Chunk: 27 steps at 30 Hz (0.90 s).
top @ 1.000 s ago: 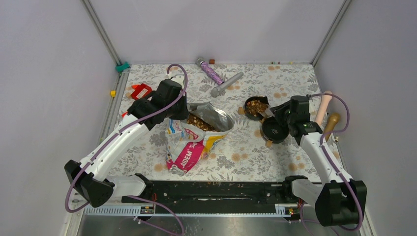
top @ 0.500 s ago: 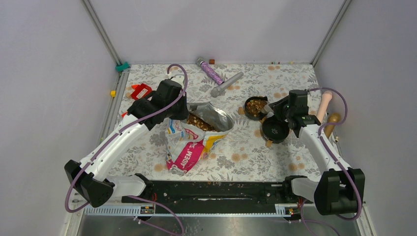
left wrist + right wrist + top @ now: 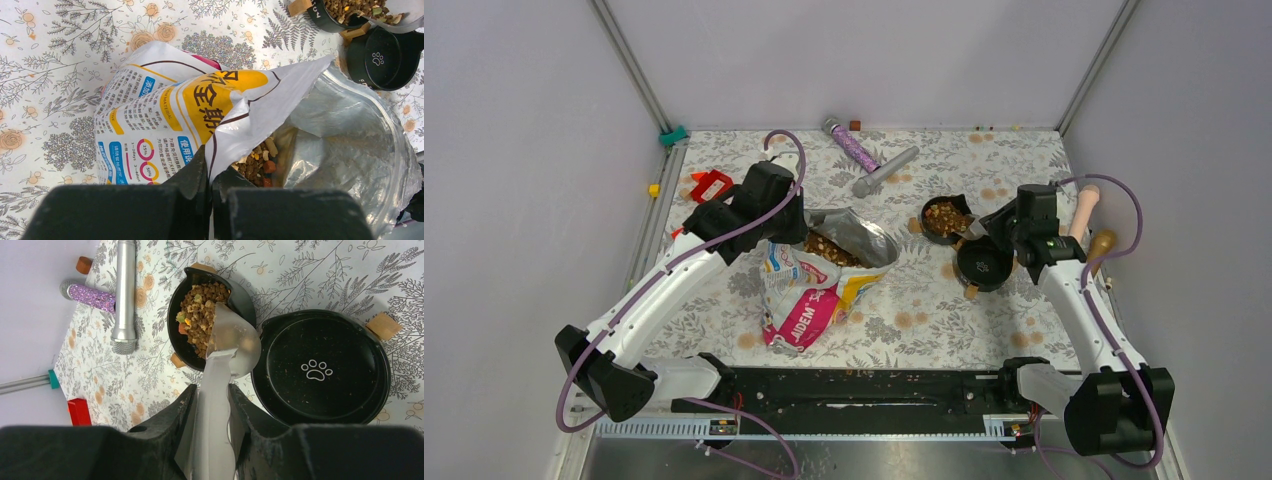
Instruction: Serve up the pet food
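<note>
1. From above, we see the left arm stretched forward and inward, with the left gripper (image 3: 802,236) at the rim of the open bag (image 3: 809,300). The right arm bends inward, its right gripper (image 3: 994,232) beside two black bowls. A floral mat (image 3: 924,320) covers the table, with pale walls around it. Pet food (image 3: 945,215) fills the far bowl (image 3: 925,216), and more shows in the bag's mouth.
2. At the left wrist, we look down on the bag's printed side lying on the mat. The jaws are pressed together on the bag's folded rim, and kibble sits just inside the foil.
3. At the right wrist, the jaws clamp the handle of a clear plastic scoop (image 3: 222,355). Its cup hangs over the filled bowl's near edge, beside the paw-print bowl (image 3: 320,335).
</note>
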Each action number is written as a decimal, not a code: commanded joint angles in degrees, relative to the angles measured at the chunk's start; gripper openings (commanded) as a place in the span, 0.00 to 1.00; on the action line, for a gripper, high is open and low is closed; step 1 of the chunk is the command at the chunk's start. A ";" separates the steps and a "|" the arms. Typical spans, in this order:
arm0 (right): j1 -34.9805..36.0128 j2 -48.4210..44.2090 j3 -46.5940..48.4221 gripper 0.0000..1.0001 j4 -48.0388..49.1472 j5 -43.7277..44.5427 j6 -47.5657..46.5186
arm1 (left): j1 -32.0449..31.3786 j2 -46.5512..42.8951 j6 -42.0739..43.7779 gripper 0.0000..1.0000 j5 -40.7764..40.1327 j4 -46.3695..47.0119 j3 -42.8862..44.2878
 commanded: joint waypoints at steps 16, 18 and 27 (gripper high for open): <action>-0.45 6.71 6.90 0.00 0.93 -1.15 -0.02 | -0.16 0.41 0.16 0.00 0.29 1.06 1.25; -0.43 6.81 7.30 0.00 0.90 -1.04 -0.31 | -0.14 0.40 0.16 0.00 0.33 1.11 1.27; -0.43 5.30 9.08 0.00 -4.77 2.30 -6.15 | -0.11 0.13 0.16 0.00 0.58 1.12 1.32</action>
